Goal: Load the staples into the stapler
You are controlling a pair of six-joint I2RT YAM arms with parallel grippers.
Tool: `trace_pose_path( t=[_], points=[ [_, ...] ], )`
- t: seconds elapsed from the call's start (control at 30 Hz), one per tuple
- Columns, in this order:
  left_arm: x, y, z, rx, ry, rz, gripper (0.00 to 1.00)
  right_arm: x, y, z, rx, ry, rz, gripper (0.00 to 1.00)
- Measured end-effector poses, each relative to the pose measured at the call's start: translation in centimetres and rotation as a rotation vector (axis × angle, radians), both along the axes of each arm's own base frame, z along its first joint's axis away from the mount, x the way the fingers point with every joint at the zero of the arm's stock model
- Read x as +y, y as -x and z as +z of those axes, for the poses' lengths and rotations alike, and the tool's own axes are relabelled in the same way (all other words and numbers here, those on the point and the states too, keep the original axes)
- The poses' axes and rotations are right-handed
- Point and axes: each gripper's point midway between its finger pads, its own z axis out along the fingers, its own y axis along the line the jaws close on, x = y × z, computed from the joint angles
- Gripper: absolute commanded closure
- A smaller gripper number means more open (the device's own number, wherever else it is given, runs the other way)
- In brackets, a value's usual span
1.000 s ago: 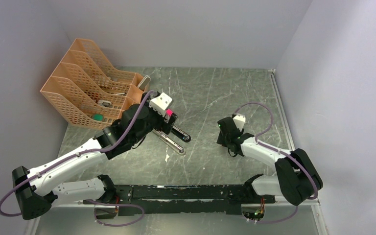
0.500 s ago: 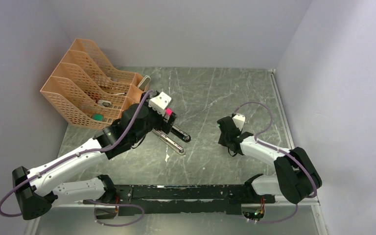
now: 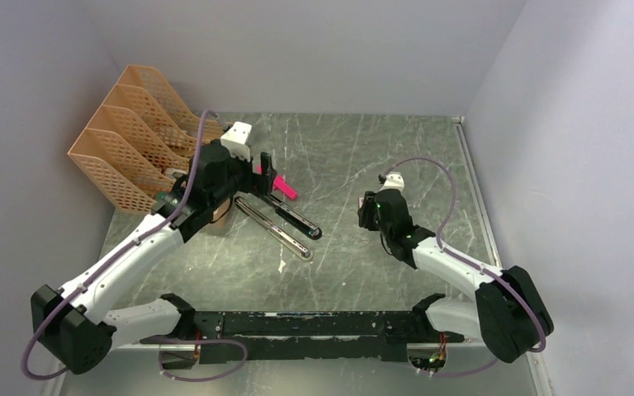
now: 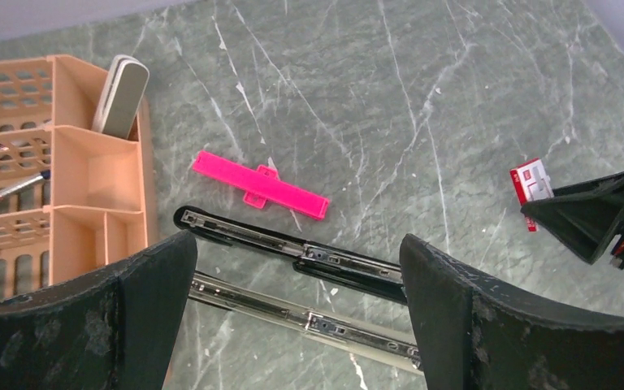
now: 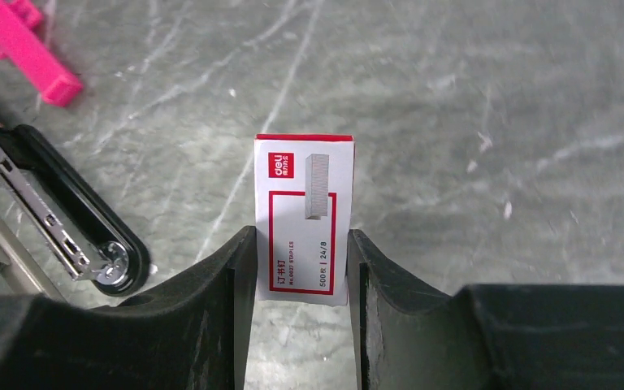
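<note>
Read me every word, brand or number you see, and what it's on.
"deli": red corner of the staple box.
"订书钉": its front, in red print.
"STAPLES": beside that; the number before it is too blurred.
"500" and "24/8": lower edge, last digit uncertain.
No other readable text.

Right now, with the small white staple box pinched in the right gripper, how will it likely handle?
The staple box looks like thin printed card, so it could probably dent if the right gripper squeezes harder. Its faces look smooth and it is pinched toward one end only, so it may pivot or slip. It is small, so probably light.
</note>
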Motion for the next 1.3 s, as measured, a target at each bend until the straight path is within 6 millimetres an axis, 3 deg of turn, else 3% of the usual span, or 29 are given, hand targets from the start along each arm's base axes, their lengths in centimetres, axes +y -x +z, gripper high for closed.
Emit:
trace_pose_path(
  t=[0.27,0.4,0.6,0.97,1.13,1.3],
  points=[
    [-0.4,-3.1,0.3,0.101,0.148,-0.003,0.03,3.3,-3.0,2.6,-0.09,0.112,0.268,0.86],
    [-1.4,-4.6,-1.1,0.185,0.252,-0.024,0.07,4.5,-4.1,3.3,-0.121,0.173,0.433,0.84],
    [-3.6,-6.8,-4.9,0.355,0.394,-0.068,0.17,6.3,-5.0,1.2,-0.077,0.233,0.666,0.84],
    [-8.4,-11.2,-9.3,0.526,0.529,-0.168,0.35,5.3,-7.3,-2.3,0.024,0.271,0.873,0.81],
    [-10.5,-11.6,-12.3,0.609,0.554,-0.201,0.38,4.0,-6.8,-4.3,0.083,0.261,0.901,0.8],
    [-13.0,-10.9,-14.4,0.677,0.579,-0.256,0.49,3.8,-6.5,-5.3,0.101,0.263,0.926,0.8]
  ],
)
